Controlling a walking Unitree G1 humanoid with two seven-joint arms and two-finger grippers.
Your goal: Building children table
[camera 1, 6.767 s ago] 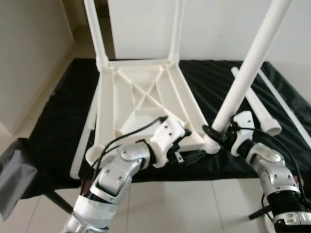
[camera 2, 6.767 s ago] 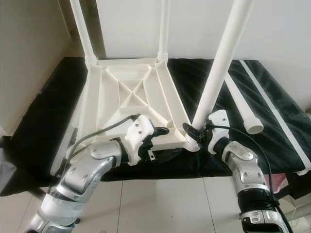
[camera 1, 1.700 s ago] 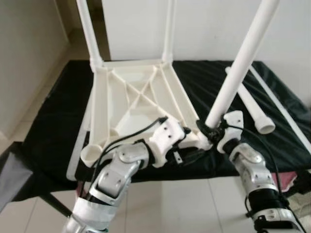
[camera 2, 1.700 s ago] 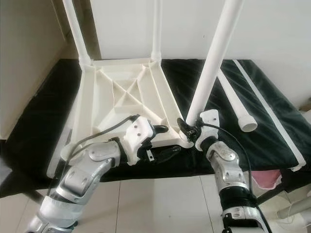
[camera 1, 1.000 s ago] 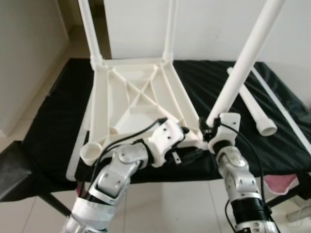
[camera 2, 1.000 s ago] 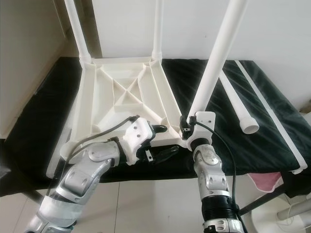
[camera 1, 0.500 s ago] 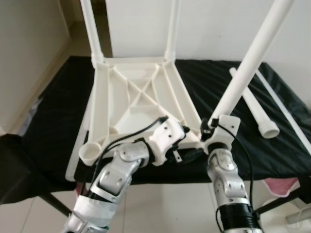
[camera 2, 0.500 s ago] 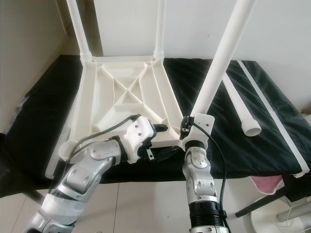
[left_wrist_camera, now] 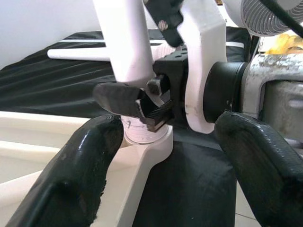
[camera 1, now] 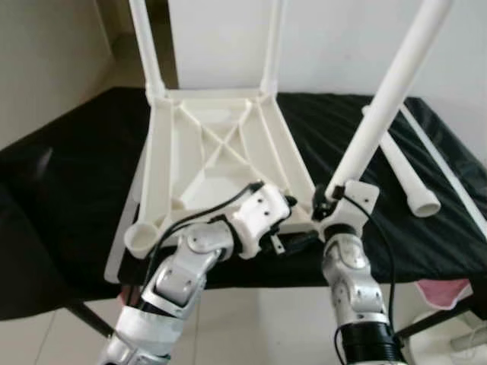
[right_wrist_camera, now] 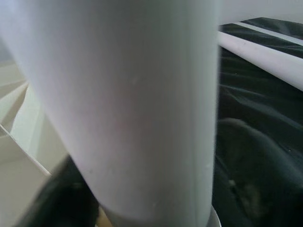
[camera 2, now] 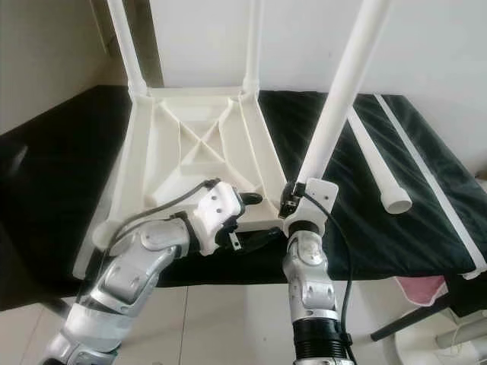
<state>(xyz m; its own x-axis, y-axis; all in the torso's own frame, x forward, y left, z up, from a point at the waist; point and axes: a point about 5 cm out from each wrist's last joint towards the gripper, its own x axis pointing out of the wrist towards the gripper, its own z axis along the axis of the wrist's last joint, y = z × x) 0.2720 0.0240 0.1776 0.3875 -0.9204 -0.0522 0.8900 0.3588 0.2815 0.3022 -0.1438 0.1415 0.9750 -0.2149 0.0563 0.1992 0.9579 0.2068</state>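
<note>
Table leg (camera 1: 384,95) clamped by right gripper (camera 1: 329,199); tilted.

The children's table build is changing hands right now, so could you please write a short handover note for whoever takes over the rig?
Right tool: shut on the third leg, low down where it enters the near right corner socket; the leg leans to the right.
Left tool: open, at the near edge of the upturned tabletop, its fingers either side of that socket.
Done: two far legs stand in their sockets.
Left: straighten and seat the third leg, then fit the spare leg from the black cloth into the near left socket.
</note>
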